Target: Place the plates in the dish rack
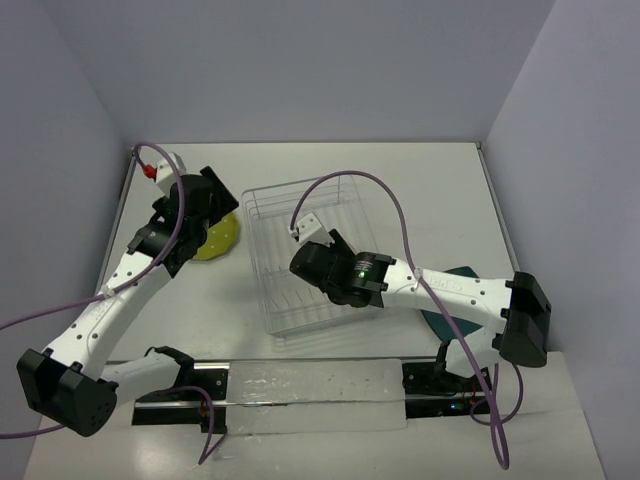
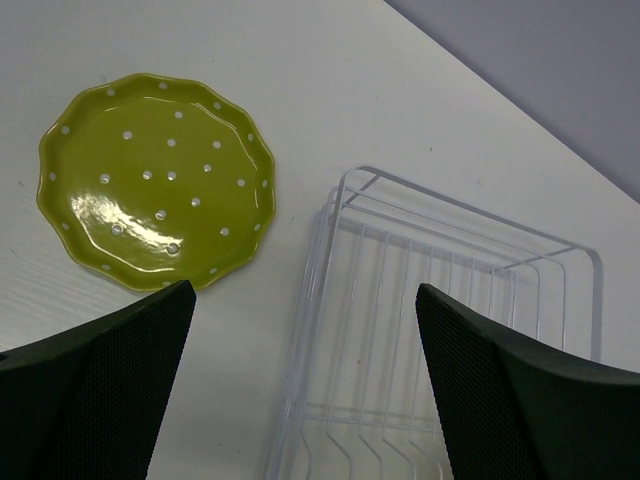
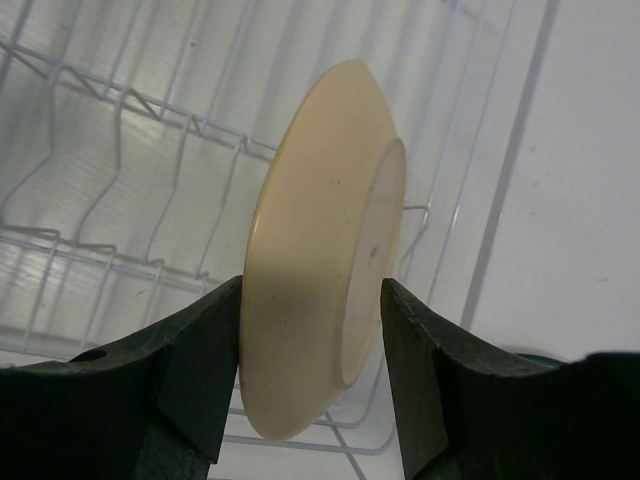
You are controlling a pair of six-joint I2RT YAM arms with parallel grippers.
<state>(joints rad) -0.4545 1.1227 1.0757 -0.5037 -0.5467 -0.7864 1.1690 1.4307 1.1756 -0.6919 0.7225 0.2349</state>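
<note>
Right now the beige plate [image 3: 320, 260] stands on edge over the rack [image 3: 150, 105] tines, underside and foot ring turned to my right, its lower rim between the fingers of the right gripper [image 3: 312, 310]. Both fingers sit right against it, one on the face and one on the underside; whether they are pinching it or just flanking it I cannot tell. I judge it a hard glazed piece: stiff, slick, brittle, and heavy for a two-finger pinch, so it would tip or chip if let go before its rim seats between two tines. The rim is the only sensible hold, pads squarely across it. The green plate [image 2: 155, 180] lies face up on the table [image 1: 420, 200] just beside the rack. I expect it to skate on the smooth top, and its scalloped lip gives little to catch, so one finger must get under the edge. The left gripper [image 2: 305, 300] hangs above it, jaws wide apart and empty. The teal plate [image 1: 436, 324] lies partly hidden under my right arm.
</note>
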